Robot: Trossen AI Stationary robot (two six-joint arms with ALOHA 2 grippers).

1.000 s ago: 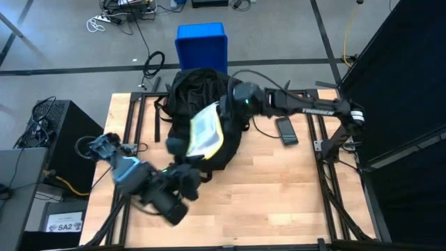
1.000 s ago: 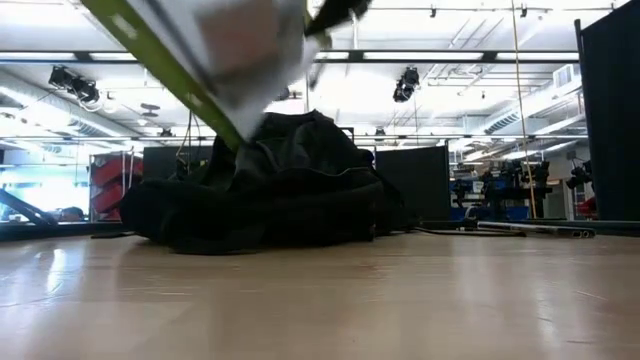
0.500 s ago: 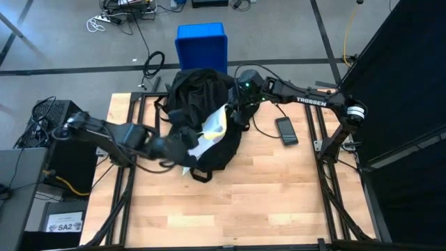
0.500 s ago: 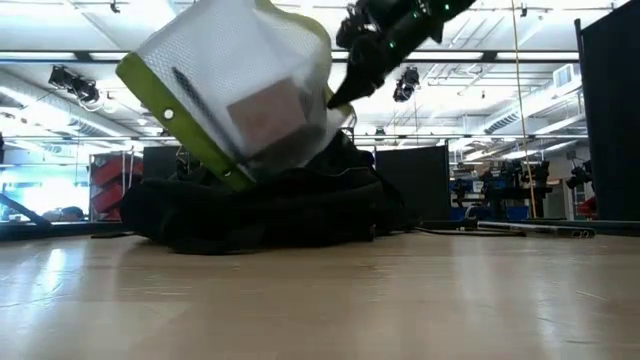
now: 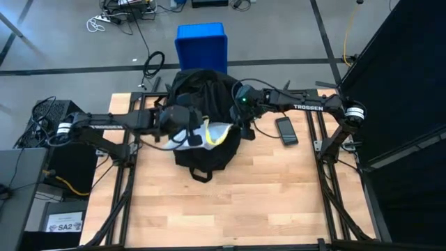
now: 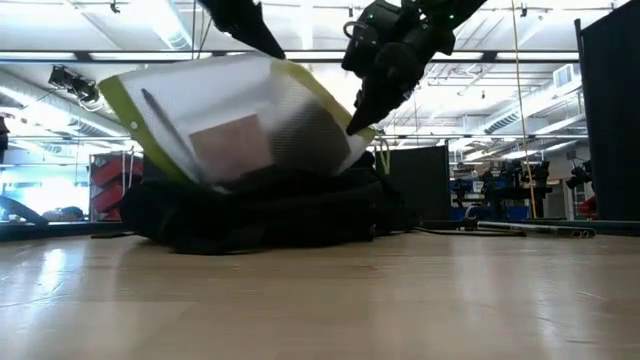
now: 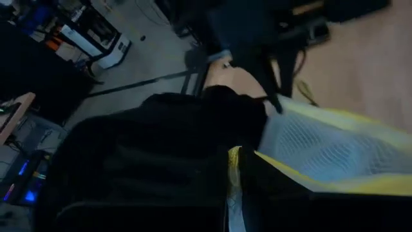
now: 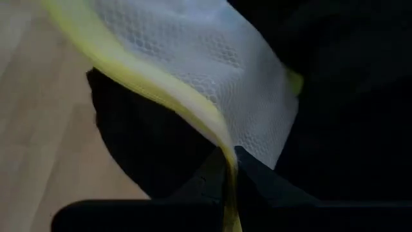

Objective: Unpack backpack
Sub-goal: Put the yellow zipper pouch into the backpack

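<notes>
The black backpack (image 5: pixel 202 104) lies on the far middle of the table. Over it is a white mesh pouch (image 6: pixel 230 125) with yellow-green trim, tilted, with something dark and a brownish card inside. My left gripper (image 5: pixel 189 137) is shut on the pouch's upper corner. My right gripper (image 5: pixel 237 127) is shut on its right end and comes down from the upper right in the low view (image 6: pixel 362 118). The pouch's underside meets the top of the backpack (image 6: pixel 260 205). My left gripper pinches the pouch's yellow-trimmed edge (image 7: pixel 233 169) between its two fingers, at the pouch's upper corner, coming from the table's left and slanting down. My right gripper pinches the yellow trim at the pouch's right corner (image 8: pixel 226 166) between its two fingers, slanting down from the table's right. The mesh spreads away from the fingers over the backpack.
A dark phone (image 5: pixel 286 130) lies on the table to the right of the backpack. A blue plastic bin (image 5: pixel 201 43) stands on the floor beyond the table's far edge. The near half of the wooden table (image 5: pixel 230 202) is bare.
My left gripper has swung from the table's near left toward the backpack and come to the pouch's upper corner. My right gripper has sunk and tipped further down with the pouch. The pouch has come down from high above the backpack and turned flatter over its top.
</notes>
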